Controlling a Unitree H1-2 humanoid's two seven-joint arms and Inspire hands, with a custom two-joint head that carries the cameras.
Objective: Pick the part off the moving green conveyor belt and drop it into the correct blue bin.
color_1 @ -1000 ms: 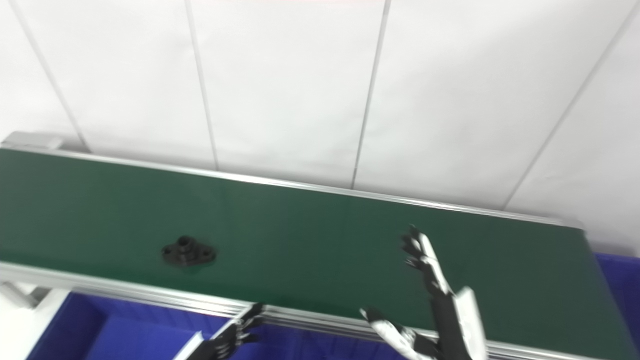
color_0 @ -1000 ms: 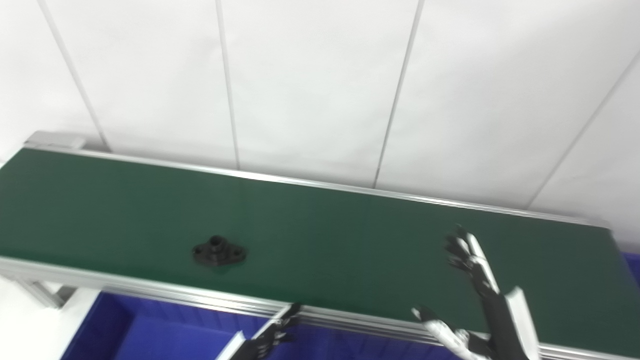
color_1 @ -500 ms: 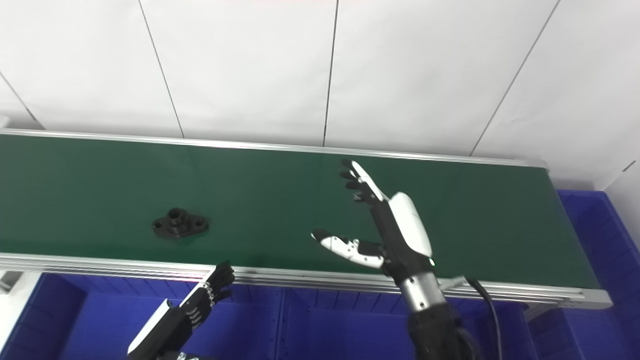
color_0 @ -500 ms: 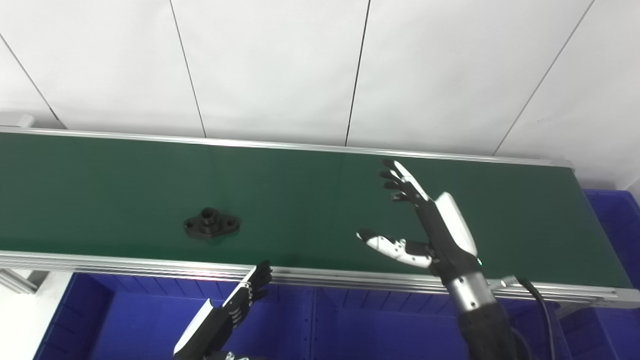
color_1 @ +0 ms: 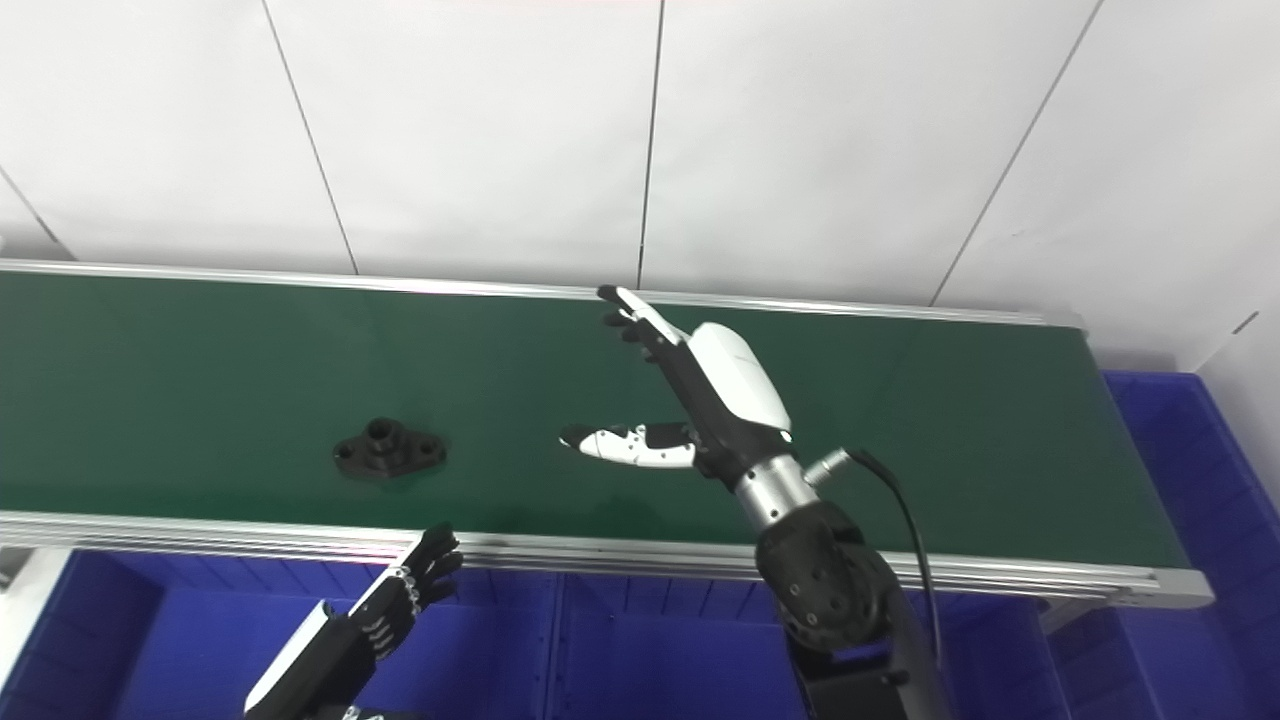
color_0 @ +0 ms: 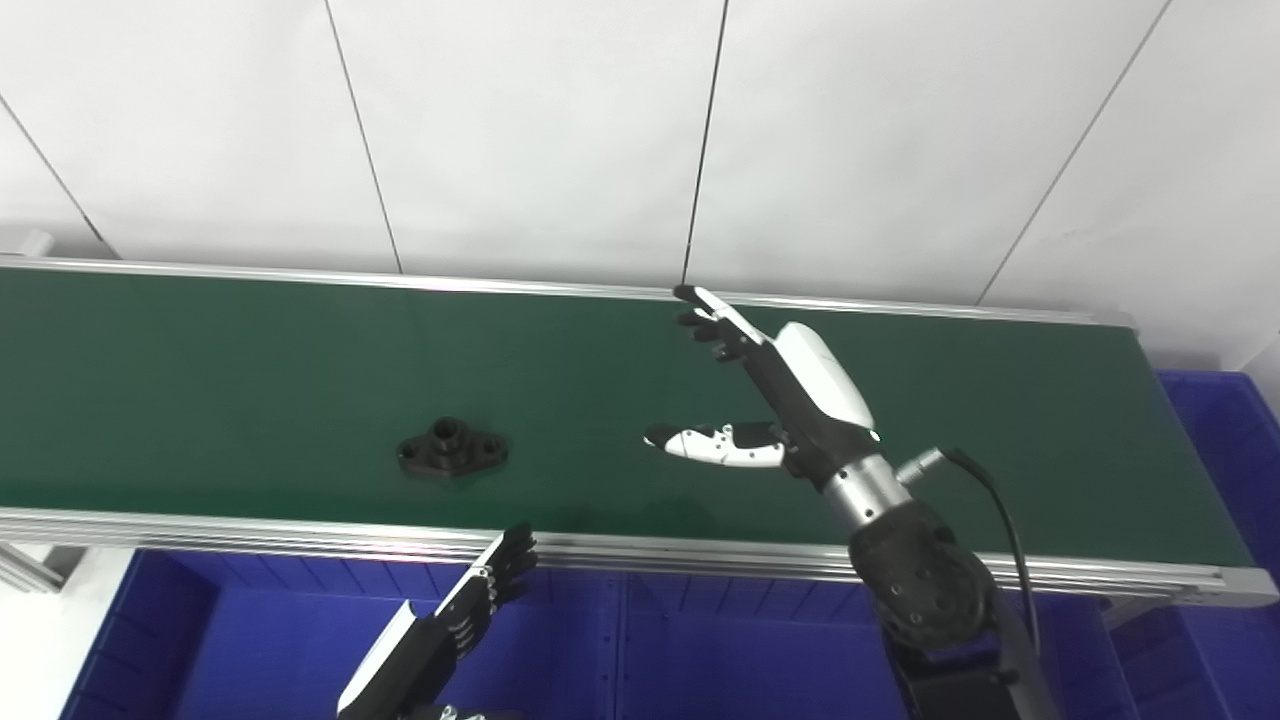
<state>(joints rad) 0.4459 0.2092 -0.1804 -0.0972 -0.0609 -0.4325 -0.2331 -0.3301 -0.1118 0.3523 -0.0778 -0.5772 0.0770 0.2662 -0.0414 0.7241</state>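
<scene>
A black flanged part [color_0: 451, 452] with a raised centre hub lies flat on the green conveyor belt [color_0: 200, 380], near its front edge and left of centre. My right hand [color_0: 775, 395] is open above the belt, fingers and thumb spread and pointing left, well to the right of the part. My left hand [color_0: 470, 610] is open with straight fingers, low in front of the belt's rail and over the blue bins, just below and right of the part. Both hands hold nothing.
Blue bins [color_0: 700, 660] run under the belt's front edge, with a divider near the centre; another blue bin [color_0: 1235, 430] stands past the belt's right end. Aluminium rails [color_0: 700, 555] edge the belt. A white panelled wall stands behind.
The camera swung and levelled. My right hand has moved left and farther over the belt, toward the part. The part has drifted slightly right. My left hand has barely moved.
</scene>
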